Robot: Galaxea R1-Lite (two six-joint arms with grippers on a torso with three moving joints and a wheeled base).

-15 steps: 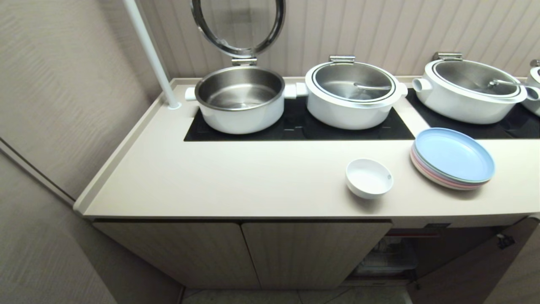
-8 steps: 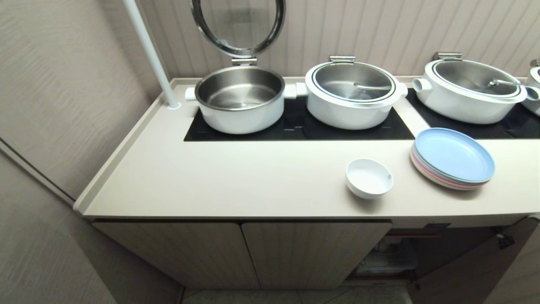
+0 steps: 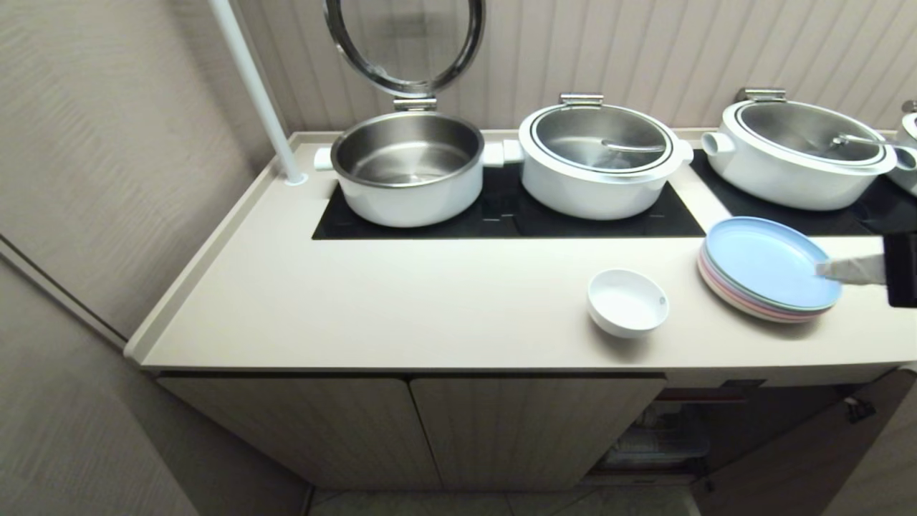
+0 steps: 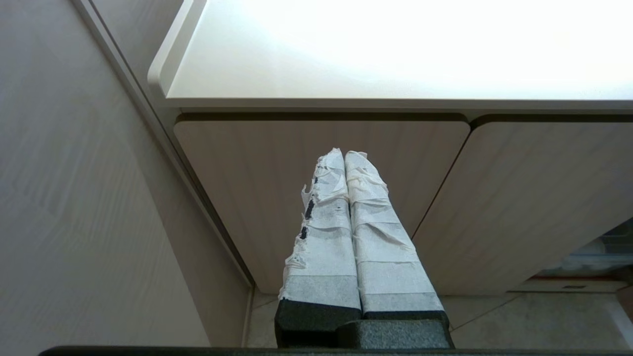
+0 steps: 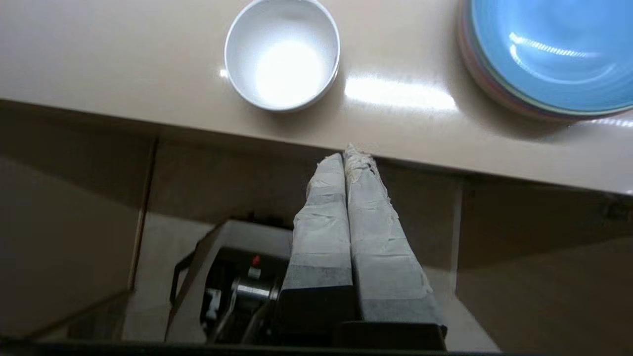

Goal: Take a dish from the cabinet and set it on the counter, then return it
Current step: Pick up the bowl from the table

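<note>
Ribbed beige wall panels fill the top of the head view, and below them the counter runs across the frame, cream-coloured with a raised rim and black cooktop panels set into it. Three white pots sit on the panels: the open pot at upper centre-left with its lid tipped upright, a lidded pot at upper centre, and another lidded pot at upper right.

On the bare counter at lower right stands a small white bowl, and just to its right a stack of plates with a blue one on top. Below, the cabinet shows two closed doors at bottom centre; at bottom right a door stands open, with a wire rack dimly visible inside.

At the right edge of the head view, the right gripper reaches in over the rim of the blue plate, its tape-wrapped fingers pressed together and holding nothing. Its wrist view shows those fingers closed against each other, tips at the counter's front edge.

The left gripper hangs low before a closed cabinet door, fingers together, empty.
</note>
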